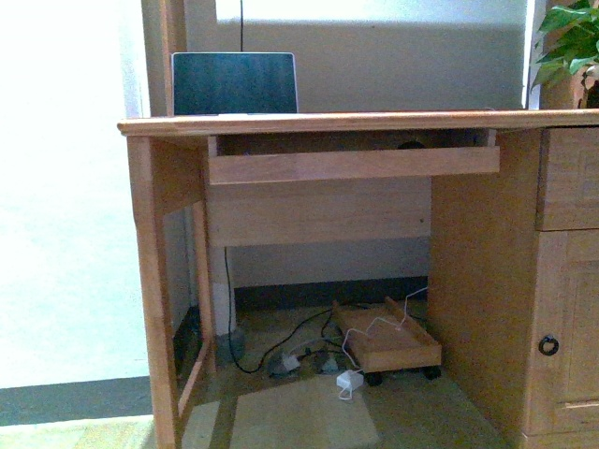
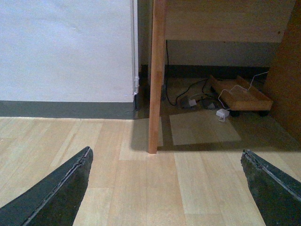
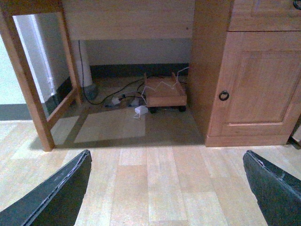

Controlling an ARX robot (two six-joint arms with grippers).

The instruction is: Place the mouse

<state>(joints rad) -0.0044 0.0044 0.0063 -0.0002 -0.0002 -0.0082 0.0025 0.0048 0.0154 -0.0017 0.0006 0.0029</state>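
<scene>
Only in the front view: a dark-screened silver laptop is seen upper left on the light wooden desk. The small dark grey mouse is barely glimpsed centre-right in the pull-out wooden tray. Only in the wrist views: the left gripper and right gripper are spread wide and empty.

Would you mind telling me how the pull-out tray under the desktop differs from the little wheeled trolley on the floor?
The pull-out tray hangs just beneath the desktop; the trolley stands on the floor. The tray is wide and shallow, while the trolley is far narrower. The trolley rides on dark castors and has a white cable draped over it; the tray shows neither. Both are light wood.
</scene>
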